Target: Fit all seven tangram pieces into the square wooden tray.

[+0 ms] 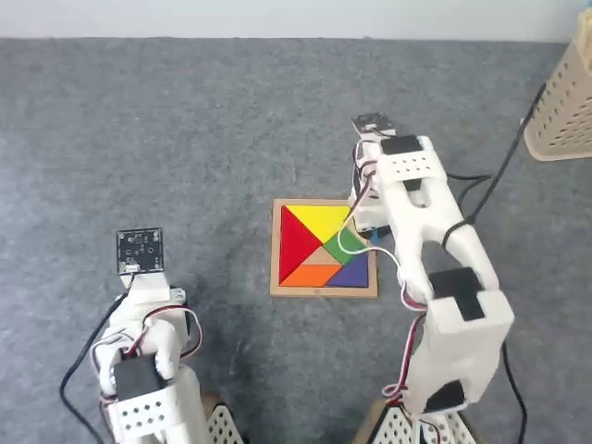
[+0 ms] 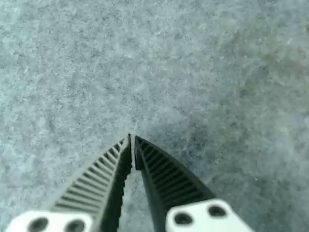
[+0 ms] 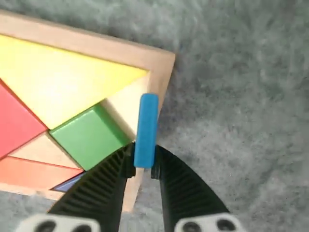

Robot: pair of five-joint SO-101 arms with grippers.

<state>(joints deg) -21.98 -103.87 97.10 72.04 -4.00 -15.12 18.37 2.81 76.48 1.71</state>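
So the right pincer [image 3: 144,163] has both fingers clamped tight on a blue tangram piece [image 3: 146,126]. It grips the flat faces near one end, so the piece stands on edge and sticks out past the fingertips. It's edge-on to the camera, so I can't tell its shape. Right under the pincer's tips is one side rim of the square wooden tray [image 3: 96,44]. The blue piece crosses that rim just by a bare triangular gap [image 3: 124,107] in the tray floor; can't tell whether it touches the wood.

Past the gap, further in from the pincer, the green square [image 3: 89,137] and the big yellow triangle [image 3: 63,82] lie flat. Beyond those are the red triangle [image 3: 14,125], a tan triangle [image 3: 41,150], an orange piece [image 3: 34,173] and a purple piece [image 3: 72,182].

The left pincer [image 2: 132,141] is well away from the tray. Its tips are pinched together with just a sliver between them, gripping nothing, with grey carpet [image 2: 145,63] below.
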